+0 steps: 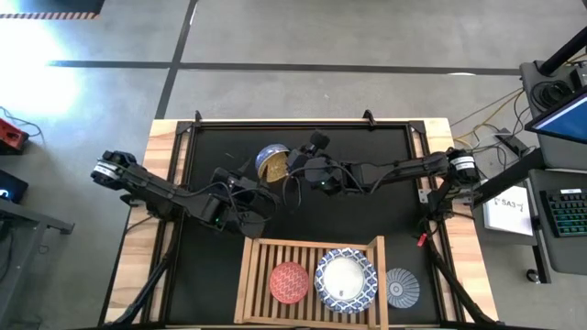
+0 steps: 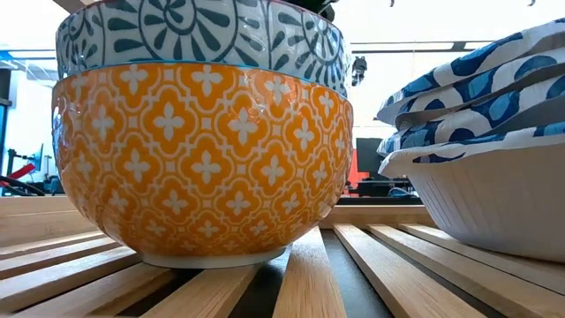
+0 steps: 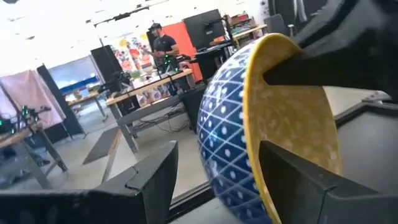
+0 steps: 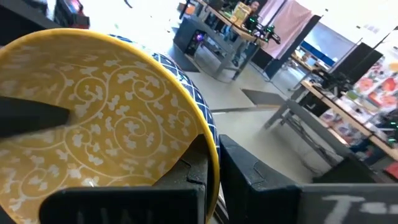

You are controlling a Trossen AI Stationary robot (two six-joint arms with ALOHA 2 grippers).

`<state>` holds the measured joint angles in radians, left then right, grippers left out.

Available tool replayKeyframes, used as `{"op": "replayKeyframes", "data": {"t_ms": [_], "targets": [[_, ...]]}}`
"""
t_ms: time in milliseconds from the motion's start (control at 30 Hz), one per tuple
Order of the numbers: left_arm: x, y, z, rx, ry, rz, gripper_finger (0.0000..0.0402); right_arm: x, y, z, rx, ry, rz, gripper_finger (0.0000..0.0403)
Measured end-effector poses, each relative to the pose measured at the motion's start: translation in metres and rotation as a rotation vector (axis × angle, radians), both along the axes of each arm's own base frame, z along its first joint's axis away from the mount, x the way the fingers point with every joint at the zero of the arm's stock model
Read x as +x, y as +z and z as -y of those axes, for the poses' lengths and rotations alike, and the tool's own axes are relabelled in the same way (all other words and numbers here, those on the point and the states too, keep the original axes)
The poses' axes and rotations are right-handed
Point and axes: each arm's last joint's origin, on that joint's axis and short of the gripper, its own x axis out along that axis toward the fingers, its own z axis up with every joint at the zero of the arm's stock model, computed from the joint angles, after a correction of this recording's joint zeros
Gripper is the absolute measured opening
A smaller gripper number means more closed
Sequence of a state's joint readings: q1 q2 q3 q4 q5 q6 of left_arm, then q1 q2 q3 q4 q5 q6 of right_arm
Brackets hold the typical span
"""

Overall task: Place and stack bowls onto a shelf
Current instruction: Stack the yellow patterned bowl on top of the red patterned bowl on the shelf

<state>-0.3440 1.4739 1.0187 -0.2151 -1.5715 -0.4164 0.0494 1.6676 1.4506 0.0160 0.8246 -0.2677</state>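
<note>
My wooden desk [image 1: 160, 147] carries a large black mat [image 1: 367, 215]. Keyboard [image 1: 567, 213] and paper sheet [image 1: 510, 209] sit off right. A person [image 3: 163, 43] stands by far workbenches [image 3: 146, 93].

A robotics lab or workshop: a bare concrete floor [image 1: 321, 37] surrounds the table, long workbenches [image 3: 146, 84] carry monitors [image 3: 205, 28] and clutter, a person [image 3: 163, 43] stands among them, and a keyboard [image 1: 569, 213] sits beside the rig.

- Bowl [image 4: 106, 118] with yellow patterned inside and blue outside, tilted on edge.
- Right gripper [image 4: 214, 165] pinches the bowl's rim between its 2 fingers [image 4: 261, 177].
- A dark finger [image 4: 31, 115] reaches across the bowl's inside.
- Room tables [image 4: 323, 99] behind.
</note>
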Motion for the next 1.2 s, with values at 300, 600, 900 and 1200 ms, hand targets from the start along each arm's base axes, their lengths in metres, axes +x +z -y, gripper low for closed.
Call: {"op": "replayKeyframes", "data": {"t_ms": [300,600,900,1200], "targets": [[0.005,0.003,-0.015,-0.034,0.047,0.089,0.0174,0.001,0.001,-0.004,0.007,0.01,0.03,0.0013],[0.005,0.006,-0.015,-0.035,0.063,0.127,0.0072,0.001,0.001,-0.004,0.074,-0.005,0.091,0.0015],[0.007,0.004,-0.015,-0.092,0.001,0.139,0.0035,0.0,-0.004,-0.003,0.136,0.028,0.07,0.0091],[0.01,0.002,-0.014,-0.178,-0.088,0.154,0.003,-0.005,-0.003,-0.004,0.168,0.082,0.025,0.019]]}}
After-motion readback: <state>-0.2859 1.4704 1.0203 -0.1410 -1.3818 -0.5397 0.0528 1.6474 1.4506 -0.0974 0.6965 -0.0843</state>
